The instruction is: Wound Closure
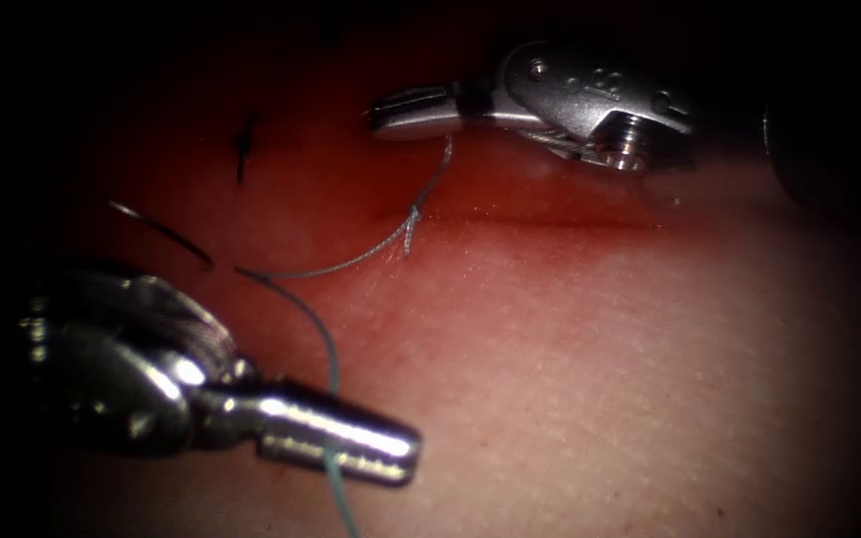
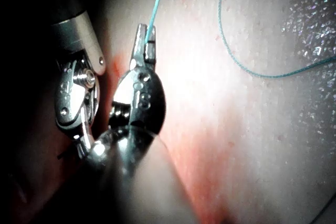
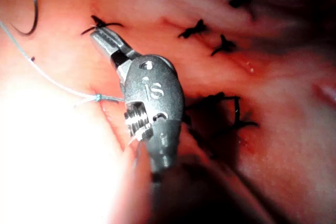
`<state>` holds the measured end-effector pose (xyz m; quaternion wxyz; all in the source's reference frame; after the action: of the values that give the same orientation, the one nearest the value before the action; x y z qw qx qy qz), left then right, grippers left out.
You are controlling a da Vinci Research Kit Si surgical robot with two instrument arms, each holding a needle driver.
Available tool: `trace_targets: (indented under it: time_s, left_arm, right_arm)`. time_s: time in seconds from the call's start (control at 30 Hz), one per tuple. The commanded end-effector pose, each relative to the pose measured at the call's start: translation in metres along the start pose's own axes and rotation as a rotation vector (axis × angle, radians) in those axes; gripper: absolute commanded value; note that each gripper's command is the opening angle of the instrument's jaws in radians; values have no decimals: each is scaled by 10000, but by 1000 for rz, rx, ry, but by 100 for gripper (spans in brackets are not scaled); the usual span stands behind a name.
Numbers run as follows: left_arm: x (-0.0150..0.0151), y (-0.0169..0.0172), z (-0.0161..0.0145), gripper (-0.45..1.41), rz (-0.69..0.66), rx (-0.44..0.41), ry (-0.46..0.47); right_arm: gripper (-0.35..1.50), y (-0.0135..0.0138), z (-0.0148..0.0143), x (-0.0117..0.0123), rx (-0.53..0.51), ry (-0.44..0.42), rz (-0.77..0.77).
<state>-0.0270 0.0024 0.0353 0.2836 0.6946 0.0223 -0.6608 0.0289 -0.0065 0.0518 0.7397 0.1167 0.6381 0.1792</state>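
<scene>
The left tool (image 1: pixel 376 443) sits at about seven o'clock in the endoscope view, its jaws pressed together on the thread (image 1: pixel 326 334), which crosses them and trails off toward six o'clock. In the left wrist view the same tool (image 2: pixel 145 40) pinches the thread (image 2: pixel 155 3) right at its tips. The right tool (image 1: pixel 413 112) lies at about twelve o'clock in the endoscope view with its jaws pressed together on nothing; the other strand of thread passes behind the tool to a small knot (image 1: pixel 411 227) on the tissue (image 1: pixel 600 379). From the knot the thread curves toward nine o'clock. The needle (image 1: pixel 161 232) lies loose on the tissue at about nine o'clock, held by neither tool; whether its tip is in the tissue I cannot tell. The cut (image 1: pixel 530 221) runs as a dark red line toward three o'clock from the knot. A dark stitch (image 1: pixel 243 144) sits at eleven o'clock.
</scene>
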Motion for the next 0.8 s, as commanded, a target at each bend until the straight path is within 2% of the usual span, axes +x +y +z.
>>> trace_targets:
  time_s: [0.03,0.2,0.27,0.47,0.63,0.8]
  left_arm:
    - [-4,-6,4,-45,2,-7,3]
    - [5,-17,3,-45,44,-34,15]
    - [6,-19,2,-45,48,-36,17]
    - [8,-41,-12,-45,66,-45,1]
    - [7,-45,-17,-45,73,-47,-4]
    - [0,-50,-26,-45,91,-50,-6]
  right_arm:
    - [-35,-1,25,3,6,17,-2]
    - [-35,-14,59,-1,43,39,-27]
    - [-35,-17,64,-2,53,41,-32]
    - [-35,-47,96,-6,177,68,-61]
    - [-35,-58,102,-5,230,84,-47]
    - [-35,-72,105,-8,342,119,-32]
